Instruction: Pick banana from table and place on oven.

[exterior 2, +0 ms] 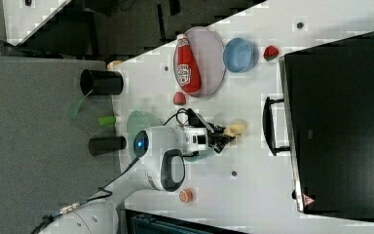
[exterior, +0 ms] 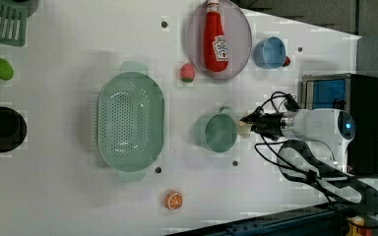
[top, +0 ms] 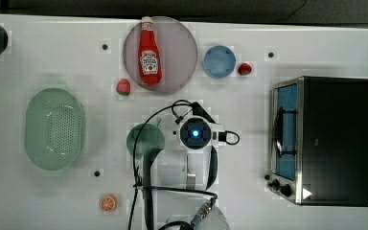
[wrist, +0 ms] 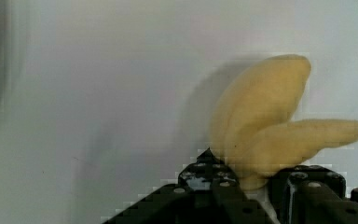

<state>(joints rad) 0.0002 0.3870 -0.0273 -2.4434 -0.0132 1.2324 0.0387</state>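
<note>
The pale yellow banana (wrist: 261,116) lies on the white table (top: 249,96), between the green mug and the oven. My gripper (wrist: 256,184) is down at one end of it, with the black fingers (wrist: 219,184) pressed against the banana's stem on both sides. In the right view the gripper (exterior 2: 226,138) sits at the banana's (exterior 2: 236,128) lower end. In the left view the banana (exterior: 244,129) shows just ahead of the gripper (exterior: 252,122). The oven (top: 338,139) stands at the top view's right, its black top bare and its door shut.
A green mug (top: 145,139) stands close beside the arm. Farther off are a green colander (top: 54,128), a ketchup bottle (top: 149,52) on a pink plate (top: 182,48), a blue bowl (top: 219,61), two strawberries (top: 123,87) and an orange slice (top: 108,203).
</note>
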